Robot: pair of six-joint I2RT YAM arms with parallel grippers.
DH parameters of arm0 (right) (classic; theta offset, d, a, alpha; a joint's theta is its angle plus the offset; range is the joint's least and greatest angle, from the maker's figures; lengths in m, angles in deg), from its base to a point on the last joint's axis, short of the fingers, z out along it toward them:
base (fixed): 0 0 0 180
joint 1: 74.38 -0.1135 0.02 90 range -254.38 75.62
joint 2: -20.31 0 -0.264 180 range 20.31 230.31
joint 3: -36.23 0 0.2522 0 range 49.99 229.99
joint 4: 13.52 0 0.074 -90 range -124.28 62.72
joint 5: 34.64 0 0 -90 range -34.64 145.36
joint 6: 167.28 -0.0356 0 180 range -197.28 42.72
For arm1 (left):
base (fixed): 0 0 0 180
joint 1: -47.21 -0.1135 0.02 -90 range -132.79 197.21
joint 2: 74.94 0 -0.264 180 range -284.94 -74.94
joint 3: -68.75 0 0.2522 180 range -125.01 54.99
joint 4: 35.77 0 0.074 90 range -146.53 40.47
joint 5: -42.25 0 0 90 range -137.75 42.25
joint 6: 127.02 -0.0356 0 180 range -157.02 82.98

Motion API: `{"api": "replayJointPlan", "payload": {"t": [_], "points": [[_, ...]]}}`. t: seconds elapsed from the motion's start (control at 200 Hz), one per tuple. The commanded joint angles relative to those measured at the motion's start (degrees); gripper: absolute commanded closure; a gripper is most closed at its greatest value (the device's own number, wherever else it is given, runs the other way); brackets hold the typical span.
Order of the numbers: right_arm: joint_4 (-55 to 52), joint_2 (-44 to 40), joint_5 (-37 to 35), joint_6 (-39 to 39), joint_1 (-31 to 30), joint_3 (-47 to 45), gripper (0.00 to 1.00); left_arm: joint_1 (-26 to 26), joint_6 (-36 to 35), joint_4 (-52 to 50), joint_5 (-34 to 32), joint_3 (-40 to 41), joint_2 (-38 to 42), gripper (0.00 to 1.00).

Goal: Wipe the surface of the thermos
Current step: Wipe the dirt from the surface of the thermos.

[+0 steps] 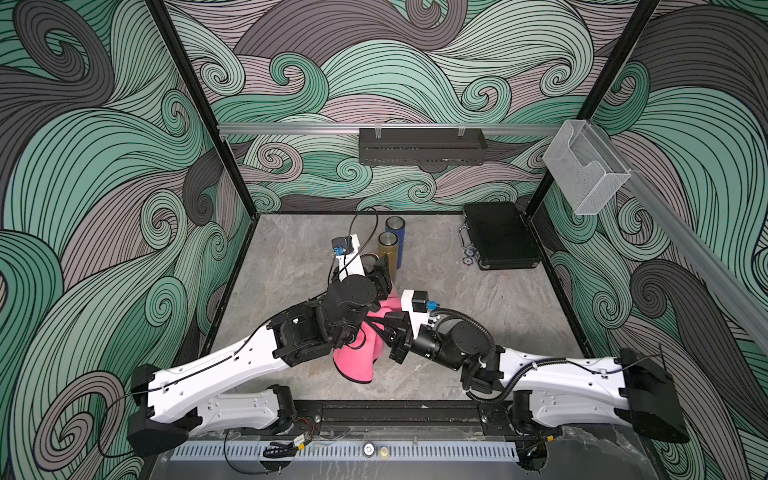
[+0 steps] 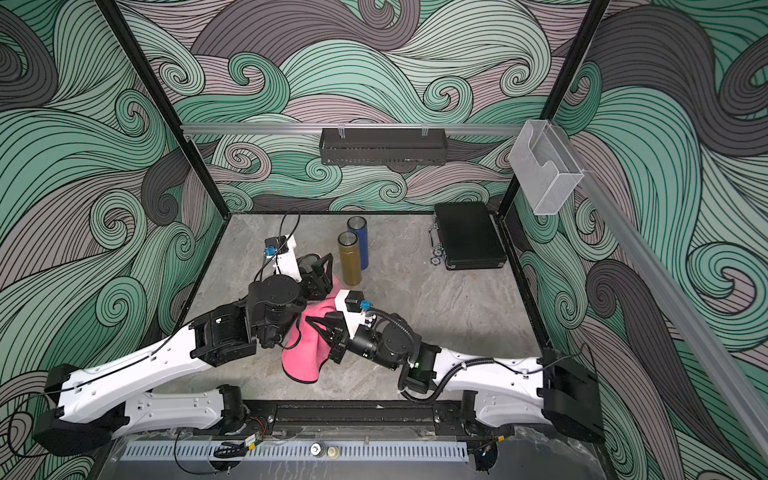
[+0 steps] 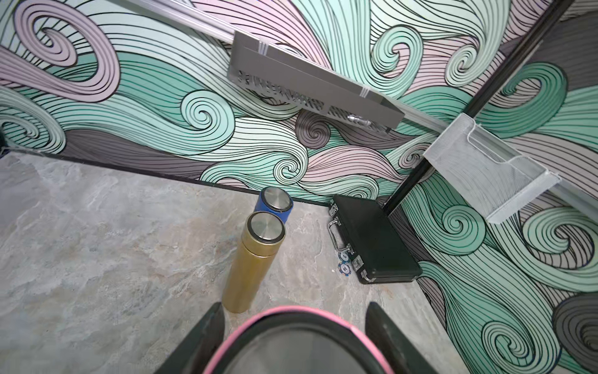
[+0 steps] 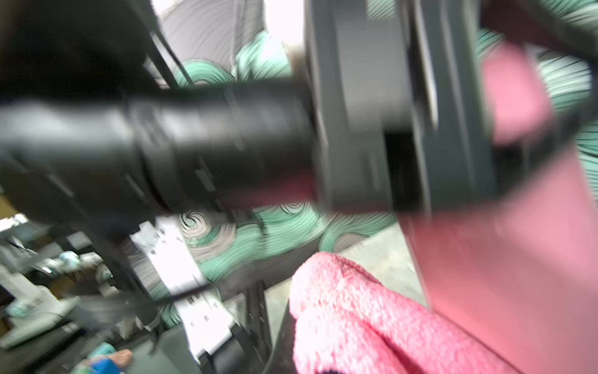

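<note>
Step, by my reading: wiping. Left hand (image 3: 294, 315) clamps the pink thermos (image 3: 293, 349) over the bench (image 3: 97, 243), near a gold flask (image 3: 255, 265). Right hand (image 2: 320, 326) pinches the pink cloth (image 2: 303, 357) beside the thermos body. Next: rub the cloth along the wall with steady pressure.

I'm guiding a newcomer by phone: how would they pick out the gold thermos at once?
Find the black case lying in the far right corner of the grey table. Just toward the middle from it, two thermoses stand upright close together. The gold thermos is the one nearer the arms, in front of the blue thermos.
</note>
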Motion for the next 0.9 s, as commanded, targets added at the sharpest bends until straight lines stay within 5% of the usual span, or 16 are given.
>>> {"api": "replayJointPlan", "payload": {"t": [0.0, 0.24, 0.475, 0.615, 0.896], "points": [[6.06, 5.80, -2.77, 4.14, 0.57, -2.19, 1.00, -0.54, 9.38, -6.47, -5.09, -4.09, 0.27, 1.00], [6.05, 5.52, -0.14, 6.98, 0.51, 0.71, 1.00, -0.49, 24.05, -26.72, -8.10, -15.28, -5.67, 1.00], [2.54, 1.05, -2.98, 8.76, 0.73, 6.34, 1.00, -0.57, 25.88, -23.02, -5.94, -12.01, -4.26, 1.00], [7.17, 5.11, -8.02, 5.39, 1.26, 5.94, 1.00, -0.63, 25.30, -14.73, -3.71, -5.97, -2.29, 1.00], [16.62, 14.33, -11.08, -2.46, 3.80, 0.33, 1.00, -0.53, 24.22, -15.30, -4.49, -6.70, -1.34, 1.00]]}}
